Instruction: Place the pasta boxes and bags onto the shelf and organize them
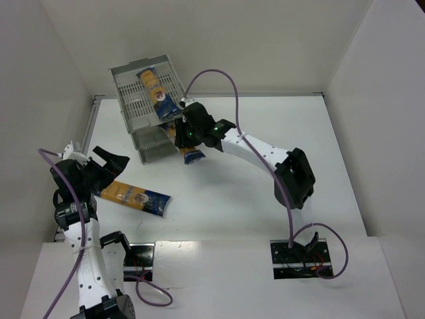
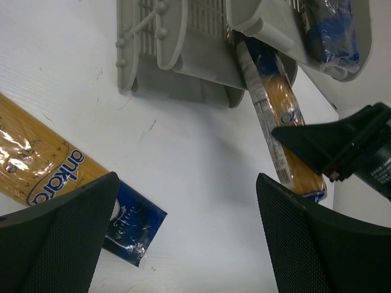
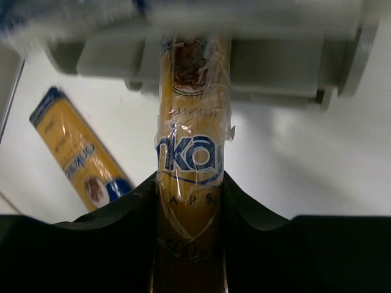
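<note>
Right gripper (image 1: 184,135), in our overhead view, is clamped across the held packet (image 1: 191,154) at the front of the rack (image 1: 126,86). Its arm (image 1: 255,151) rises from the near right base, bends at a dark elbow and stretches left to the rack. The held packet runs from a lower tier out over the table (image 1: 265,173). A top packet (image 1: 154,90) lies slantwise on the upper tray. Left gripper (image 1: 108,169) hangs at the left with jaws wide apart, above one end of the loose packet (image 1: 136,196), which lies flat and well apart from the rack.

From the left wrist we see both fingers (image 2: 61,238) spread, nothing between them. The loose packet (image 2: 36,171) passes under the left one, and the rack (image 2: 183,55) stands beyond.

From the right wrist we see the fingers (image 3: 122,226) pressed against both sides of the held packet (image 3: 192,159), whose far end goes under the rack's tray (image 3: 263,55). The loose packet (image 3: 76,152) lies off to the left.
</note>
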